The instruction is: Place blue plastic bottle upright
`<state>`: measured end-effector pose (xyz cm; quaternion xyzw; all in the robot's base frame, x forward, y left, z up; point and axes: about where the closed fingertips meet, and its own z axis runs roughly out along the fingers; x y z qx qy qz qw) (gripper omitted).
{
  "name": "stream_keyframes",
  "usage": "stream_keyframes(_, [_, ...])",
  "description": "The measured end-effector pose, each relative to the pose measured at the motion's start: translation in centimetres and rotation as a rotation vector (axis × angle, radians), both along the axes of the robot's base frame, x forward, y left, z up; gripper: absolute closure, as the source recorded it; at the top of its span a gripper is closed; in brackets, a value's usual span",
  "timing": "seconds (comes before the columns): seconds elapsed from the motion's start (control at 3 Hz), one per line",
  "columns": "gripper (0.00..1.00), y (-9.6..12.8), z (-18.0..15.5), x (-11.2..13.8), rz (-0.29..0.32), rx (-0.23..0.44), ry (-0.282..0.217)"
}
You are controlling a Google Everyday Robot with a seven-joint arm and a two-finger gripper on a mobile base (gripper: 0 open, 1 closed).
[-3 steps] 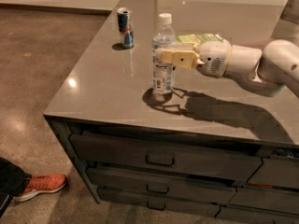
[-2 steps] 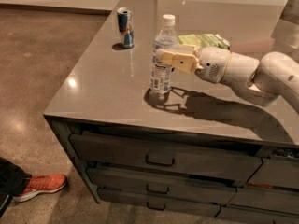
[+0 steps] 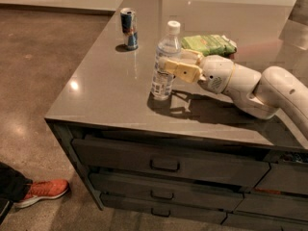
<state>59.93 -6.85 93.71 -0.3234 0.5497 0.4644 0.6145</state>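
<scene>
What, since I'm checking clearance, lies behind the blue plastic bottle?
A green packet lies behind the blue plastic bottle; the gripper, at the bottle's middle, covers the packet's near edge. A drink can stands farther back.

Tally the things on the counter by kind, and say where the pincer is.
Bottle: 1
Can: 1
Green packet: 1
Total: 3
Pincer: at the upright bottle's middle.
</scene>
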Motion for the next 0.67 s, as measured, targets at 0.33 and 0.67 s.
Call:
stream_keyframes(0.33, [0.31, 0.65, -0.03, -0.37, 0.017, -0.06, -0.05])
stream_keyframes(0.67, [0.1, 0.94, -0.03, -0.46, 0.022, -0.072, -0.059])
